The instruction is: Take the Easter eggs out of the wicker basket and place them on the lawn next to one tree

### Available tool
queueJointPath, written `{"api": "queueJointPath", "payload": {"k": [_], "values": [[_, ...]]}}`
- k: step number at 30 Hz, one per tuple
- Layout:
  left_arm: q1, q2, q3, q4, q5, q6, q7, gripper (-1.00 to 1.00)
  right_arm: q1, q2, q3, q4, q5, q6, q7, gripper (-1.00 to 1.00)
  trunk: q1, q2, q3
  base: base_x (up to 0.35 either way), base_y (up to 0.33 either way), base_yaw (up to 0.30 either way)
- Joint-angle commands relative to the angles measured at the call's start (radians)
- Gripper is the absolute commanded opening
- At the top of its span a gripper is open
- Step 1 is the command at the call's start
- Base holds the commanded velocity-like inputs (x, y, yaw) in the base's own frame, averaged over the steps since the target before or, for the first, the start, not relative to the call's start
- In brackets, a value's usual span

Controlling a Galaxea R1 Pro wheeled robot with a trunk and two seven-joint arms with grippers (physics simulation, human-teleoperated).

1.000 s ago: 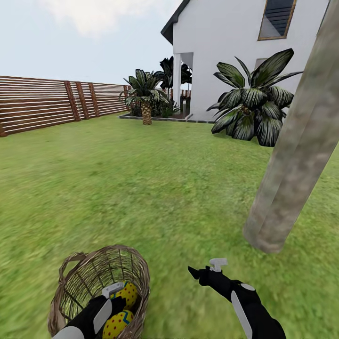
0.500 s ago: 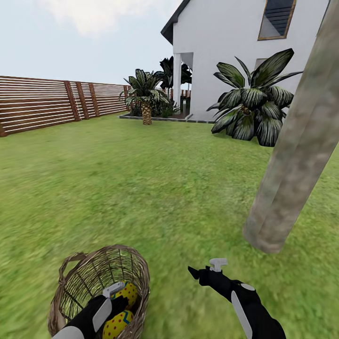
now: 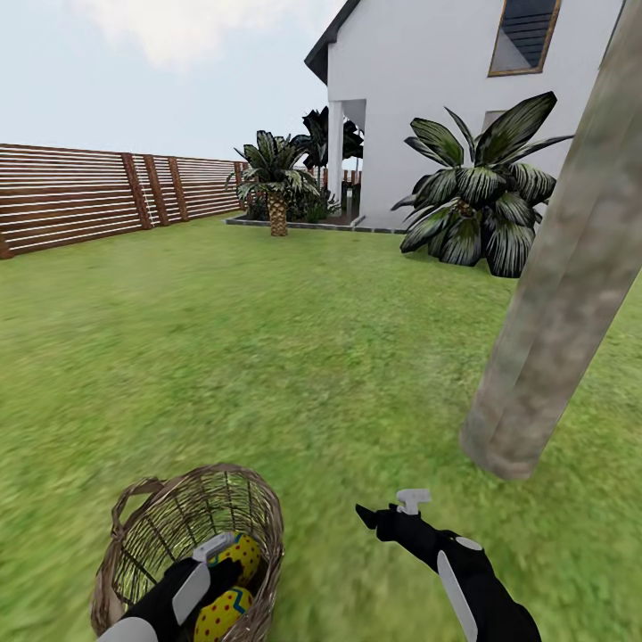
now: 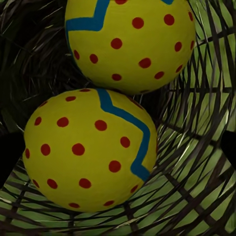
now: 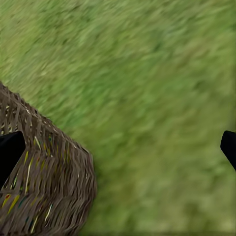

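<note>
The wicker basket (image 3: 156,535) stands on the lawn (image 3: 294,357) at the lower left of the head view. Two Easter eggs lie in it, yellow with red dots and a blue zigzag band. My left gripper (image 3: 219,571) reaches down inside the basket, just above them. In the left wrist view its dark fingertips (image 4: 7,160) sit wide apart, open, on either side of the nearer egg (image 4: 88,147), with the other egg (image 4: 130,42) beyond. My right gripper (image 3: 392,510) hovers open over grass to the basket's right. The tree (image 3: 553,303) rises at the right.
The basket's woven wall (image 5: 44,182) lies close beside my right gripper (image 5: 118,147) in the right wrist view. A low broad-leaved plant (image 3: 481,205) and a white house (image 3: 428,98) stand behind the trunk. A slatted fence (image 3: 80,192) runs along the far left.
My left gripper has shifted very slightly inside the basket. The right arm, the basket and the eggs stay where they were.
</note>
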Motion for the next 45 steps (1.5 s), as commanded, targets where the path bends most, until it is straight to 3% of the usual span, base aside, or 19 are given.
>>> {"api": "queueJointPath", "payload": {"k": [1, 11, 18, 27, 32, 36, 40, 45], "values": [[0.000, 0.000, 0.006, -0.003, 0.012, 0.005, 0.006, 1.00, 0.000, 0.001, -0.004, -0.001, -0.008, 0.010, 0.004, 1.00, 0.000, 0.000, -0.001, 0.000, 0.000, 0.000], [0.000, 0.008, 0.007, -0.003, 0.035, 0.004, 0.012, 1.00, 0.000, 0.000, -0.005, -0.001, -0.009, 0.009, 0.004, 1.00, 0.000, 0.000, -0.001, 0.000, 0.000, 0.000], [0.000, 0.029, 0.006, -0.003, 0.122, 0.003, 0.032, 1.00, 0.000, 0.000, -0.005, -0.001, -0.009, 0.009, 0.004, 1.00, 0.000, 0.000, -0.001, 0.000, 0.000, 0.000], [0.000, 0.037, 0.007, -0.003, 0.182, 0.002, 0.071, 1.00, 0.000, 0.001, -0.004, -0.001, -0.009, 0.009, 0.004, 1.00, 0.000, 0.000, -0.001, 0.000, 0.000, 0.000], [0.001, 0.038, 0.007, -0.003, 0.236, 0.001, 0.082, 1.00, 0.000, 0.001, -0.005, -0.001, -0.009, 0.009, 0.004, 1.00, 0.000, 0.000, -0.001, 0.000, 0.000, 0.000], [0.001, 0.038, 0.007, -0.002, 0.247, 0.001, 0.091, 1.00, 0.000, 0.001, -0.004, -0.001, -0.009, 0.009, 0.004, 1.00, 0.000, 0.000, -0.001, 0.000, 0.000, 0.000], [0.002, 0.037, 0.008, -0.002, 0.250, 0.001, 0.093, 1.00, 0.000, 0.001, -0.004, -0.001, -0.009, 0.009, 0.004, 1.00, 0.015, -0.028, -0.014, 0.000, 0.000, 0.000], [0.002, 0.037, 0.009, -0.003, 0.252, 0.000, 0.094, 1.00, 0.000, 0.001, -0.004, -0.001, -0.009, 0.009, 0.004, 1.00, 0.017, -0.029, -0.033, 0.000, 0.000, 0.000]]}}
